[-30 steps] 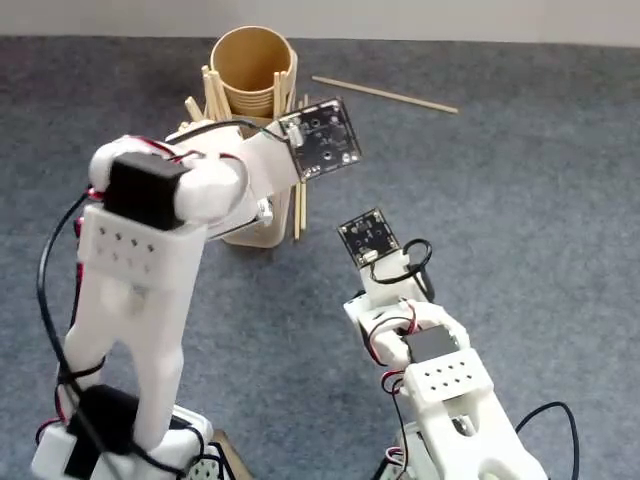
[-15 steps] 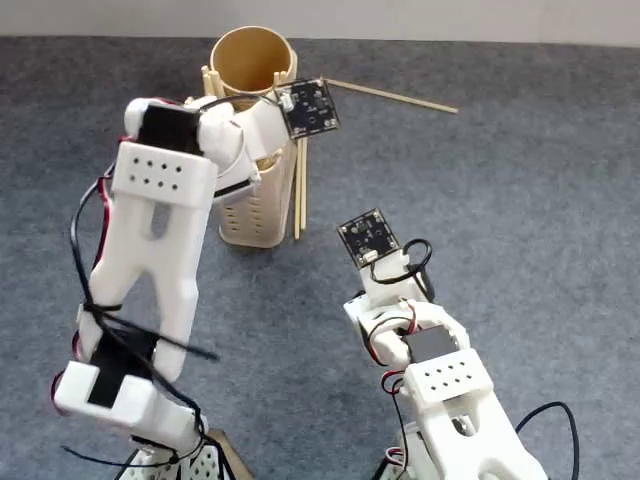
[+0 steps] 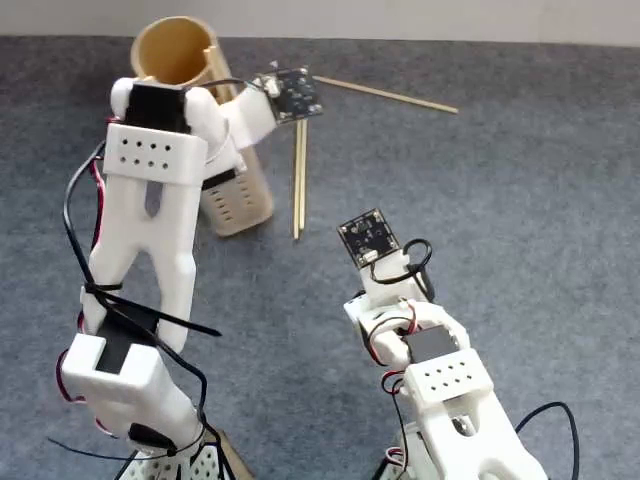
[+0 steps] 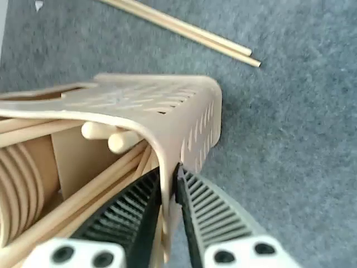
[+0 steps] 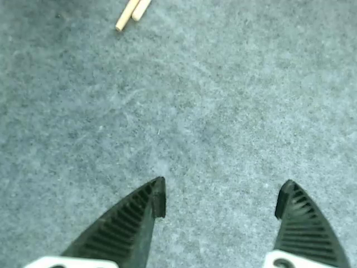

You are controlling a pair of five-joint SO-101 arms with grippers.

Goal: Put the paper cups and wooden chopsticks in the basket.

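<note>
A beige slotted basket [image 3: 236, 196] leans over to the left at the back left, with stacked paper cups [image 3: 175, 52] sticking out of its top. My left gripper [image 4: 170, 170] is shut on the basket wall [image 4: 173, 106], one finger inside and one outside. Chopsticks [image 4: 106, 137] and the cup stack [image 4: 22, 184] lie inside. A pair of wooden chopsticks [image 3: 299, 180] lies on the carpet just right of the basket. Another chopstick [image 3: 385, 93] lies further back. My right gripper [image 5: 223, 190] is open above bare carpet, with chopstick ends [image 5: 133, 11] ahead of it.
Grey carpet [image 3: 520, 200] covers the whole table. The right arm [image 3: 420, 350] stands at the middle front, the left arm [image 3: 150, 230] rises tall on the left. The carpet's far edge runs just behind the basket.
The left arm has tilted the basket to the left. The chopstick pair beside it still lies on the carpet. The right arm has stayed still.
</note>
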